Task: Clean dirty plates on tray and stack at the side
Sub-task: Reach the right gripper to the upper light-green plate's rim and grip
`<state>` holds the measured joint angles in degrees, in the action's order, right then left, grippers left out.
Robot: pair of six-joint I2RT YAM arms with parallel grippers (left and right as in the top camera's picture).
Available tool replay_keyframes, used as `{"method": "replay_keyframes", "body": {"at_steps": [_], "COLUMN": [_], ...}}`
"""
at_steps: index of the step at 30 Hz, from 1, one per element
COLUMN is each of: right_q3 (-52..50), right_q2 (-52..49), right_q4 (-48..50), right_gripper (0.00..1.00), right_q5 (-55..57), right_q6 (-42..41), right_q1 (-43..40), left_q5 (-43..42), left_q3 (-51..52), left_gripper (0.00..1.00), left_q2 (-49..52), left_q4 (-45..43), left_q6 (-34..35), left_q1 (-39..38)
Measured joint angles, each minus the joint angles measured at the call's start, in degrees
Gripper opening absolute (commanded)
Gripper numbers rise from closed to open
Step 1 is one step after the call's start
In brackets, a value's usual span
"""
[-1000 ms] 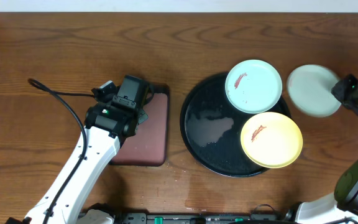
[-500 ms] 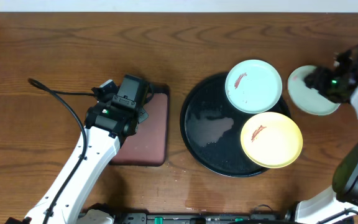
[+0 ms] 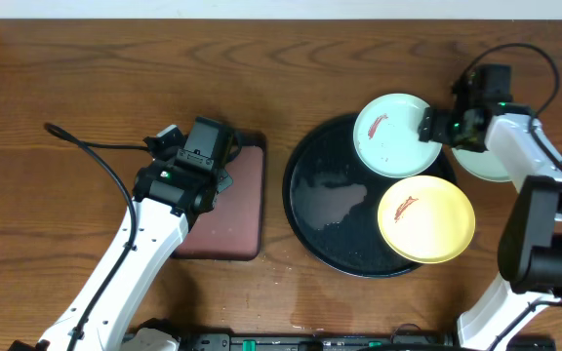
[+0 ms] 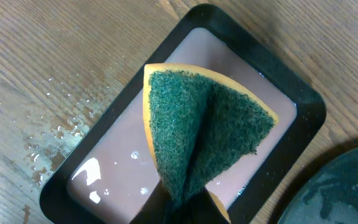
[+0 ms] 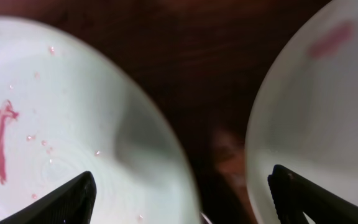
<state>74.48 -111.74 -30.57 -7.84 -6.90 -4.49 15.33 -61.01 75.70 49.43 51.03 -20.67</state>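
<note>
**Right gripper open between two mint plates; left gripper clamped on sponge**

The right gripper [image 3: 439,127] hangs low with its fingers [image 5: 73,196] spread wide apart and nothing between them. It sits over the gap between the two mint plates. On one side is the mint plate [image 3: 394,135] resting on the far right part of the black tray [image 3: 330,210], with a reddish smear on its surface. On the other side is the second mint plate [image 3: 481,166], which lies off the tray on the bare counter [image 3: 115,58]. That plate is partly hidden by the right arm in the overhead view. The wrist view shows a faint pink smear on it [image 5: 331,40].

The yellow plate [image 3: 425,219] lies on the near right part of the black tray, just beside the first mint plate. It also carries a thin reddish smear. The rest of the black tray shows a wet sheen.

The left gripper [image 3: 211,156] hovers over the maroon tray [image 3: 245,210], well apart from the plates. It is pinched tight on a folded sponge [image 4: 204,137], green scouring side outward with a yellow edge showing. Water drops lie on the counter beside the maroon tray.
</note>
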Motion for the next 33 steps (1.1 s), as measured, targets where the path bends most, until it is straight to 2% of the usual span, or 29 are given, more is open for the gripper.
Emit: {"method": "replay_keyframes", "body": {"at_steps": [2, 4, 5, 8, 9, 10, 15, 24, 27, 33], "right_q3": [0.0, 0.0, 0.0, 0.5, 0.6, 0.7, 0.8, 0.9, 0.9, 0.8], "right_q2": [-1.0, -1.8, -2.0, -2.0, -2.0, -2.0, -2.0, -1.7, -1.6, 0.9], "right_q4": [0.1, 0.1, 0.3, 0.6, 0.8, 1.0, 0.7, -2.2, -3.9, -5.2], "right_gripper": [0.65, 0.55, 0.46, 0.28, 0.25, 0.25, 0.39, 0.41, 0.58, 0.65], "right_q5": [0.5, 0.9, 1.0, 1.3, 1.7, 2.0, 2.4, 8.5, 11.4, 14.1], "right_q6": [0.2, 0.5, 0.7, 1.2, 1.4, 1.5, 1.4, 0.5, -0.9, -3.0], "right_q1": [1.1, 1.9, 2.3, 3.0, 3.1, 3.1, 3.1, 3.3, 3.5, 3.5], "left_q5": [0.0, 0.0, 0.0, 0.0, 0.0, 0.0, 0.0, 0.0, 0.0, 0.0], "left_q3": [0.0, 0.0, 0.0, 0.0, 0.0, 0.0, 0.0, 0.0, 0.0, 0.0], "left_gripper": [0.07, 0.07, 0.07, 0.08, 0.07, 0.08, 0.07, 0.08, 0.08, 0.08], "left_q2": [0.0, 0.0, 0.0, 0.0, 0.0, 0.0, 0.0, 0.0, 0.0, 0.0], "left_q4": [0.0, 0.0, 0.0, 0.0, 0.0, 0.0, 0.0, 0.0, -0.2, -0.2], "left_q6": [0.0, 0.0, 0.0, 0.0, 0.0, 0.0, 0.0, 0.0, 0.0, 0.0], "left_q1": [0.0, 0.0, 0.0, 0.0, 0.0, 0.0, 0.0, 0.0, 0.0, 0.0]}}
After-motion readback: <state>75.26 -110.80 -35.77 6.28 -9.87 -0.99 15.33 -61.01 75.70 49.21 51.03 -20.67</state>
